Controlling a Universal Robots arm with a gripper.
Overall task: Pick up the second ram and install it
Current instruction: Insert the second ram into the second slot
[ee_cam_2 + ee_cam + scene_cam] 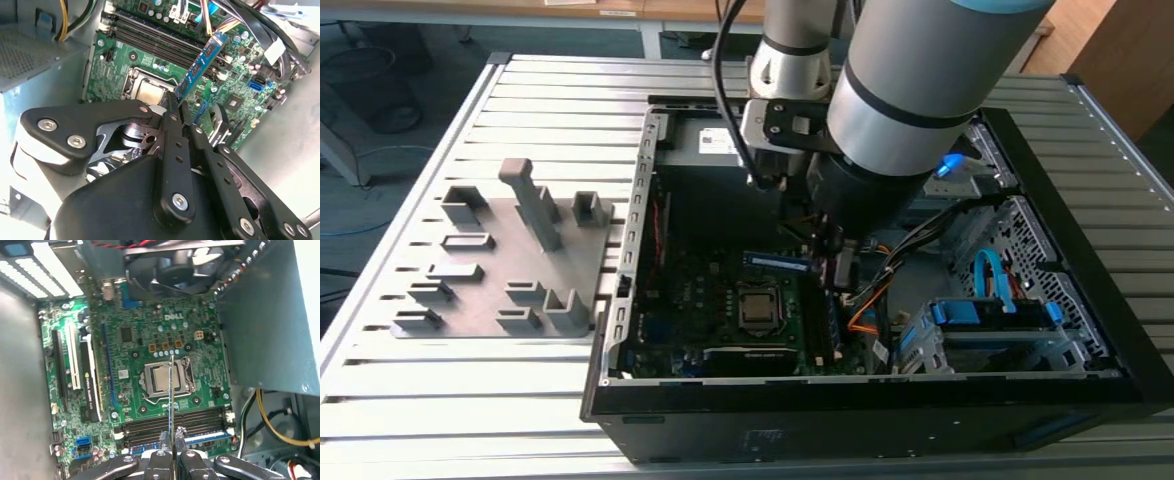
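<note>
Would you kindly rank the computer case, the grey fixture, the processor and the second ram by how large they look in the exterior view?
Largest to smallest:
1. computer case
2. grey fixture
3. processor and second ram: similar in area, the ram longer but far thinner, so I leave them unranked.

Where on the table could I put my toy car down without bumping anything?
Free: the table slats between the grey fixture and the edge nearest the exterior camera, and the slats beyond the fixture. Crowded: inside the computer case, with cables and the gripper holding the second ram.
</note>
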